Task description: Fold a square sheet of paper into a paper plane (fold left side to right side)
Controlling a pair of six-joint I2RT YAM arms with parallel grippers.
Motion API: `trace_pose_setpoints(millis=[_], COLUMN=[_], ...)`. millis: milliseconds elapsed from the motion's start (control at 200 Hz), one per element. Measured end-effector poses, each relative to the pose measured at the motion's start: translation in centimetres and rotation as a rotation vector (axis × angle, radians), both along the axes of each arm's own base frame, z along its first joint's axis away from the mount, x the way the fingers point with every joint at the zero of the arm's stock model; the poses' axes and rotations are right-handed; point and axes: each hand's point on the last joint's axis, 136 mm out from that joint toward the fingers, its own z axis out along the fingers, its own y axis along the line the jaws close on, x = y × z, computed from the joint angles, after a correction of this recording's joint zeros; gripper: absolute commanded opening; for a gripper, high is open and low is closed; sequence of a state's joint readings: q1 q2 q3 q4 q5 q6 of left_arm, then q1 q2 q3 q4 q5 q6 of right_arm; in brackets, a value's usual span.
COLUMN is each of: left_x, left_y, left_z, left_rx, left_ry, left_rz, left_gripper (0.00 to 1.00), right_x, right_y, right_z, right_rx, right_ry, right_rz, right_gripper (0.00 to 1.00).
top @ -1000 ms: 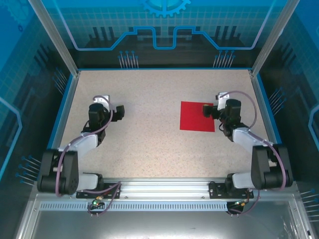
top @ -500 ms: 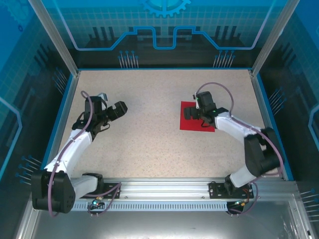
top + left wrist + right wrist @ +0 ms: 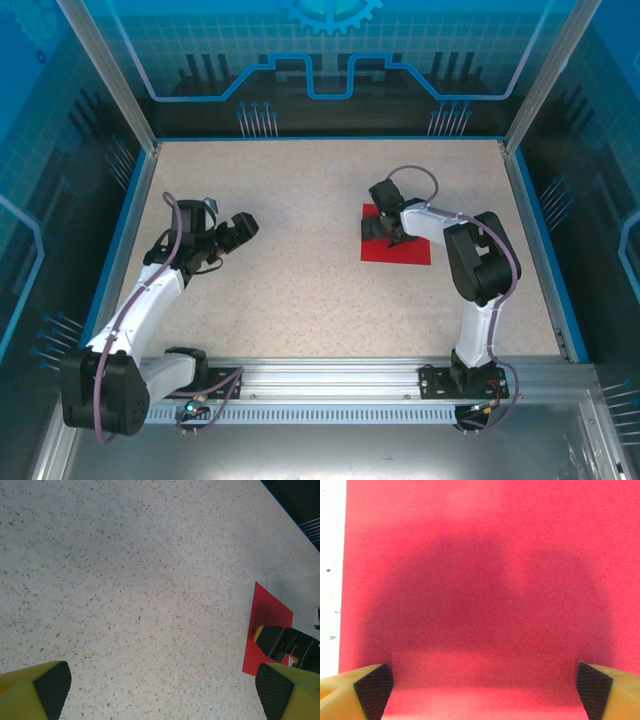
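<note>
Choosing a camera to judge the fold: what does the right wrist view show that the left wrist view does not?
Right wrist, not left: a close look at the flat bright red square paper sheet, a broad shadow across it, beneath the open right pincer. Left wrist, not right: a wide stretch of speckled table, with the sheet small at the side and the right pincer over it. Both: red paper, some speckled table, and yellow fingers with black pads spread apart.

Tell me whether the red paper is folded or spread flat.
Spread flat. The square sheet of paper lies on the table with no crease in the right wrist view; the right tool is open above it.
</note>
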State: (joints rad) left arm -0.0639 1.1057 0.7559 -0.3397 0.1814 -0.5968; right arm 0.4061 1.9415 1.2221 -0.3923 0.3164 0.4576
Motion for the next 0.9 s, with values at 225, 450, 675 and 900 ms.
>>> trace_pose_setpoints(millis=[225,450,675,900], left_x=[-0.2,-0.4,-0.5,-0.7], left_y=[0.0,0.0,0.0,-1.5], left_z=[-0.2,-0.4,-0.5,-1.1], left_rx=[0.001,0.002,-0.002,-0.074], left_ry=[0.013,0.023,0.029,0.069], left_rz=[0.000,0.000,0.002,-0.049], left_gripper=[0.99,0.99,0.99,0.91], right_x=[-2.6,-7.2,-11.7,-13.7], right_y=[2.4,5.1,9.8,13.1], right_z=[-0.2,-0.3,-0.5,0.1], right_rx=[0.005,0.035,0.075,0.118], right_ry=[0.040,0.103,0.121,0.143], right_rz=[-0.015,-0.013,0.038,0.114], right_gripper=[0.99,0.99,0.99,0.99])
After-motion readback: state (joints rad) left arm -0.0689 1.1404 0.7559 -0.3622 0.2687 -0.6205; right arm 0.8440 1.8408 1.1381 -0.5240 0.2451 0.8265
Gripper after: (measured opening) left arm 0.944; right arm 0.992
